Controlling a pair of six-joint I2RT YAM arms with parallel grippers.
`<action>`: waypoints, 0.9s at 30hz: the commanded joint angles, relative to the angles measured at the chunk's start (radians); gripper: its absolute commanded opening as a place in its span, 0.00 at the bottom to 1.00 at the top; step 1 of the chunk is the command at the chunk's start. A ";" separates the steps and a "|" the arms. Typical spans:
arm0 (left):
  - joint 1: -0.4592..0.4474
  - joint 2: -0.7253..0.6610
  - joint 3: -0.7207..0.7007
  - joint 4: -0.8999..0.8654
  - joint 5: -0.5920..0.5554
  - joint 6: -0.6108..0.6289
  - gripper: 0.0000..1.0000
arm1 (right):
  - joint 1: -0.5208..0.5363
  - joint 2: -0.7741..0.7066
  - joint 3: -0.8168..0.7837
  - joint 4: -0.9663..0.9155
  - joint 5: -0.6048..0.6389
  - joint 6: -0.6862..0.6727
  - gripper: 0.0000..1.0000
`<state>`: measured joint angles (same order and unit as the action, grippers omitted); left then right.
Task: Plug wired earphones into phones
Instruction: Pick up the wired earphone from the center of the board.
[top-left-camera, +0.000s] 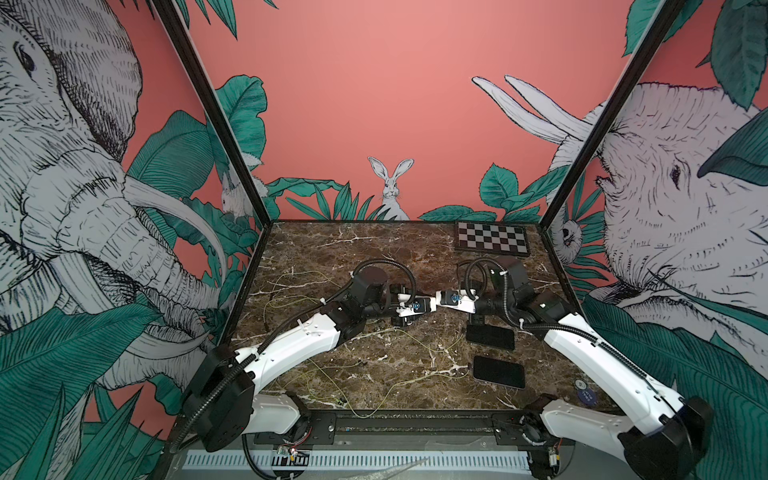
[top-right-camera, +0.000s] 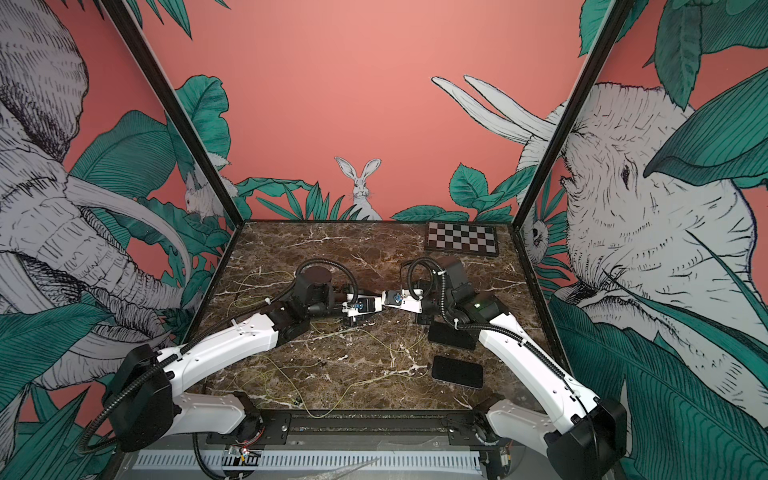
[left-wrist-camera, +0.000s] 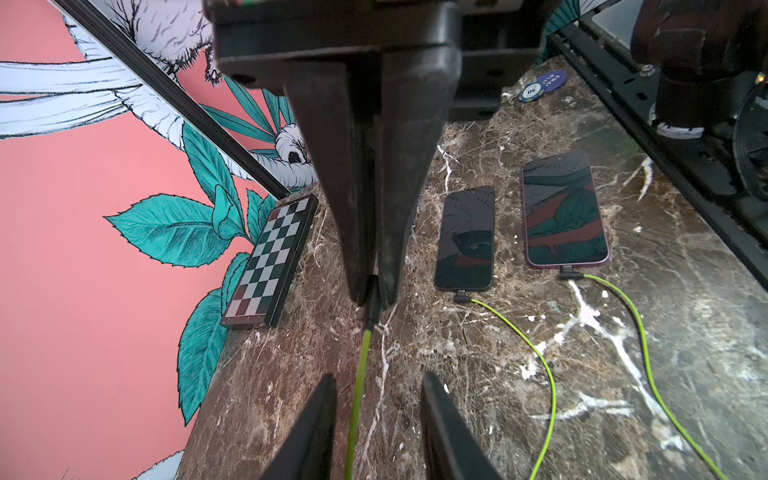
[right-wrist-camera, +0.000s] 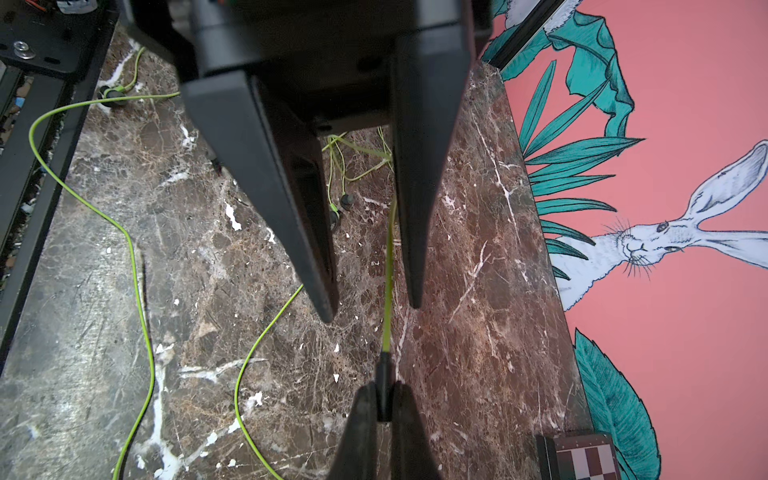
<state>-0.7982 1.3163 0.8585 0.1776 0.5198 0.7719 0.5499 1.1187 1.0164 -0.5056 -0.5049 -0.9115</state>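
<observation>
Near edge of the table (top-left-camera: 374, 249): you see a cord loop (top-left-camera: 365, 411) of yellow-green earphones lying on the marble.
Near right: the near phone (top-left-camera: 498, 371) and the farther phone (top-left-camera: 490, 336) lie flat, apart; each has a plugged cord at its left end.
Middle, right gripper (right-wrist-camera: 383, 386): pressed together, pinching a dark plug (right-wrist-camera: 383, 372).
Middle, left gripper (right-wrist-camera: 372, 312): fingers spread, facing the right one; the held cord (right-wrist-camera: 388, 282) runs between them.
Far right: a checkerboard plate (top-left-camera: 492, 239) lies flat.

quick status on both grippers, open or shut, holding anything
left gripper: open, cord runs between its jaws, not clamped
right gripper: closed on plug
</observation>
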 joint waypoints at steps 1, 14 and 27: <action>0.004 -0.005 0.003 0.016 0.044 -0.010 0.32 | 0.007 -0.018 0.001 0.022 -0.040 0.002 0.00; 0.004 0.013 0.034 0.056 0.125 -0.113 0.00 | 0.006 -0.040 -0.007 0.029 -0.046 0.005 0.08; 0.004 -0.058 -0.031 0.157 0.212 -0.212 0.00 | -0.045 -0.181 -0.139 0.229 -0.072 0.138 0.51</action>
<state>-0.7948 1.2911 0.8455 0.2981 0.6628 0.5838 0.5201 0.9577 0.8932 -0.3717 -0.5220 -0.8291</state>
